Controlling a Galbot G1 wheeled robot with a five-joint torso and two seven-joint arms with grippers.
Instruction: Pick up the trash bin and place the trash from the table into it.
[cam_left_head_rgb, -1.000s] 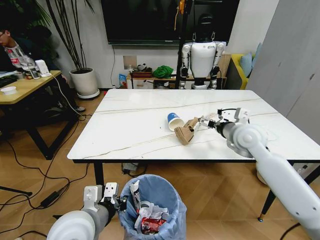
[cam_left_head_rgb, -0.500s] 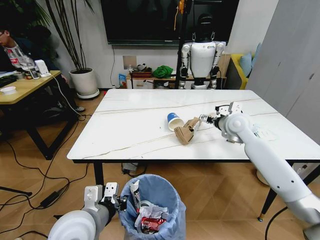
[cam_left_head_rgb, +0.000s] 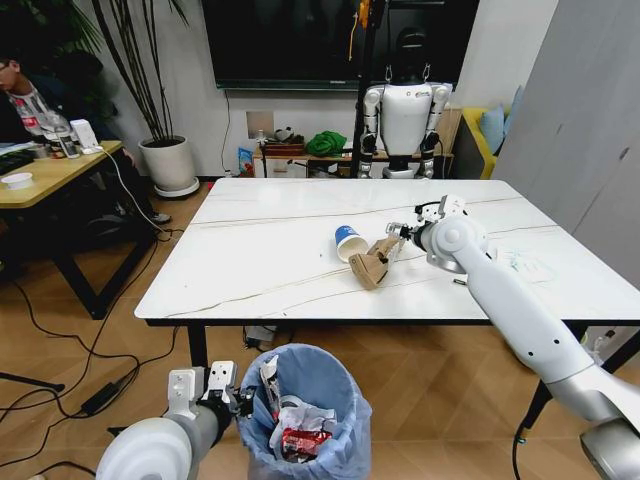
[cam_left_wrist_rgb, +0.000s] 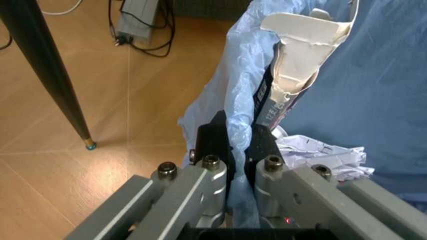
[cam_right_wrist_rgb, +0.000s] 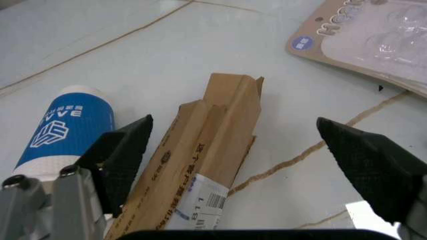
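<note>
Ahead of me, past the far side of my work, a white humanoid (cam_left_head_rgb: 404, 115) hangs from a black stand before a dark TV (cam_left_head_rgb: 300, 40). A green cloth (cam_left_head_rgb: 326, 144) lies on the low shelf beside it. On my left a potted plant (cam_left_head_rgb: 168, 160) stands near a wooden desk (cam_left_head_rgb: 50, 172), cables (cam_left_head_rgb: 60, 335) trailing across the floor.

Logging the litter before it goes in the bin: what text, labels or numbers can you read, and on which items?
"VVE" on the blue paper cup; the start is cut off.
"11" by a barcode on the cardboard box between the open right hand fingers.
"MO…" on the blister card; the rest is unclear.
Print on the torn packet in the trash bin, by the left hand: blurred.
</note>
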